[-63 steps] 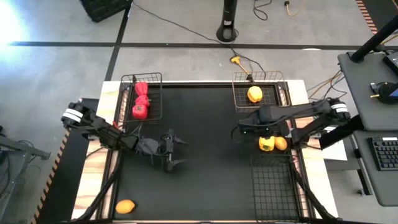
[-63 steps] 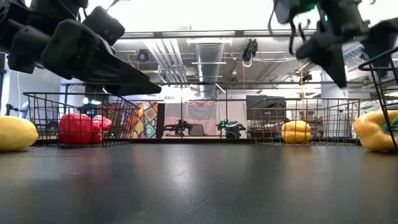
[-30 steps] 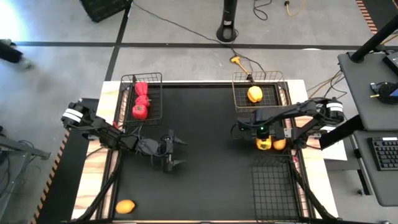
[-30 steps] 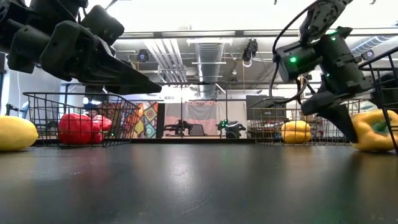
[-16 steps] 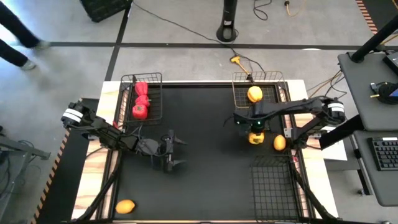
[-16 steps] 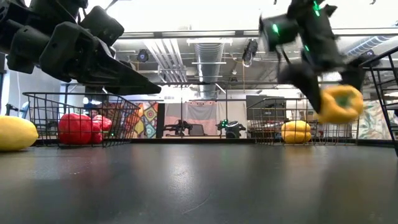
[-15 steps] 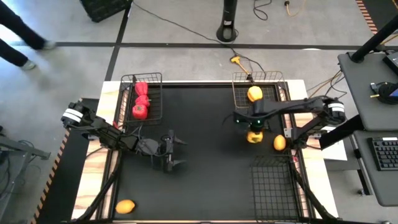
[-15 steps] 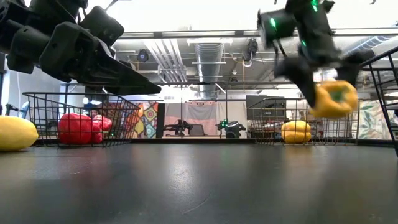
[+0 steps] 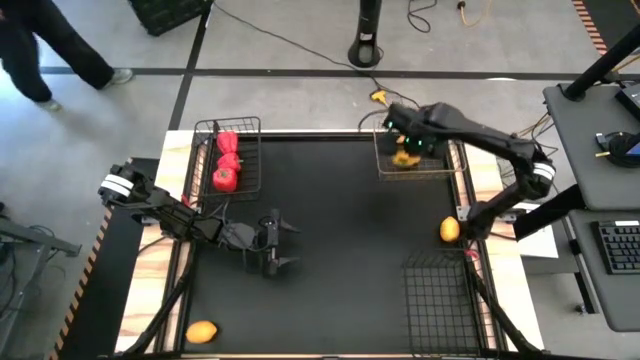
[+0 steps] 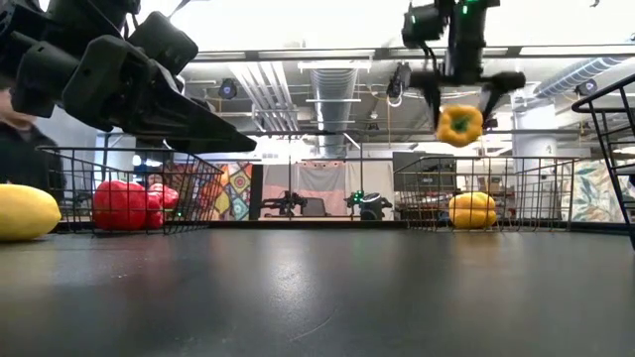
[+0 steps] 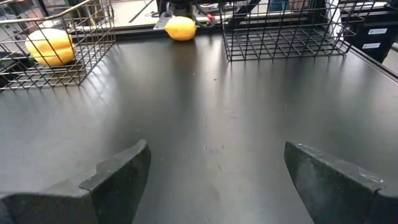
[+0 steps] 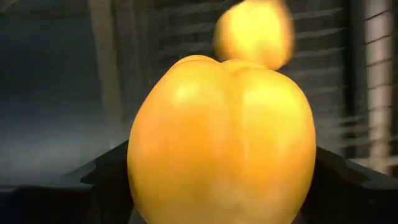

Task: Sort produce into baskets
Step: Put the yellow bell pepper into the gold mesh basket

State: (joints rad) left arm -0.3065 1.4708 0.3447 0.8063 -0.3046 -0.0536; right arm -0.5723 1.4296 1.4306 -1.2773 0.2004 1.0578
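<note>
My right gripper (image 9: 406, 148) is shut on a yellow bell pepper (image 10: 459, 124) high over the tan wire basket (image 9: 440, 119) at the far right. An orange-yellow fruit (image 10: 472, 209) lies in that basket. Red peppers (image 9: 226, 162) lie in the black wire basket (image 9: 215, 126) at the far left. One orange-yellow fruit (image 9: 449, 230) lies on the table near the right edge, and another (image 9: 202, 331) lies at the near left. My left gripper (image 9: 281, 246) is open and empty above the table's left middle. My right gripper pinches the yellow pepper's two opposite sides (image 12: 140, 155) between its two fingers. The fingers point down from above. The pepper hangs below the fingers (image 10: 438, 97), lifted clear, above the tan basket.
A second black wire basket (image 9: 440, 300) stands at the near right. A person (image 9: 45, 50) walks on the floor beyond the table's far left corner. A black stand foot (image 9: 368, 45) and cables lie beyond the far edge.
My right gripper has lifted the yellow pepper off the table beside the fruit at the right edge. It has carried the pepper up and toward the far edge, to above the tan basket. The fruit has stayed where it was.
</note>
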